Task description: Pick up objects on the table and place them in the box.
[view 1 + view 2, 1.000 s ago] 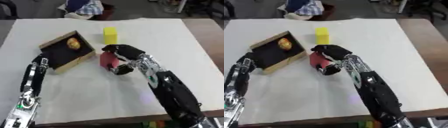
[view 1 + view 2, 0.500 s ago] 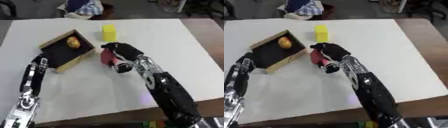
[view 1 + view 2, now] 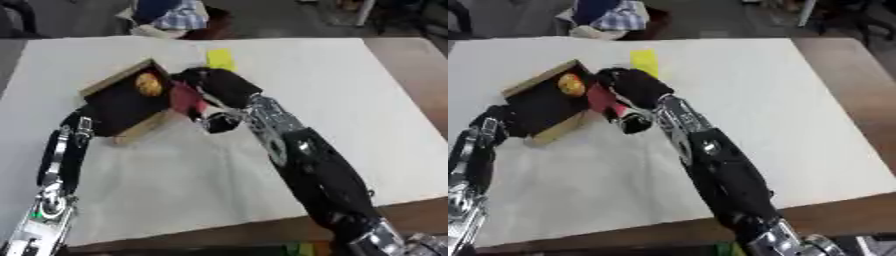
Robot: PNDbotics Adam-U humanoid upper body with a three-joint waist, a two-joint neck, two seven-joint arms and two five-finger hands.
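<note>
One red object (image 3: 186,99) sits curled in the right hand (image 3: 219,89), at the box's (image 3: 118,107) three o'clock rim. It looks light and stiff, best gripped across its sides. Left hand's fingers: cannot tell.

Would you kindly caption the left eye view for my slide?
Right hand carries a red object to the rim of the wooden box, which already holds a yellow-orange object.
</note>
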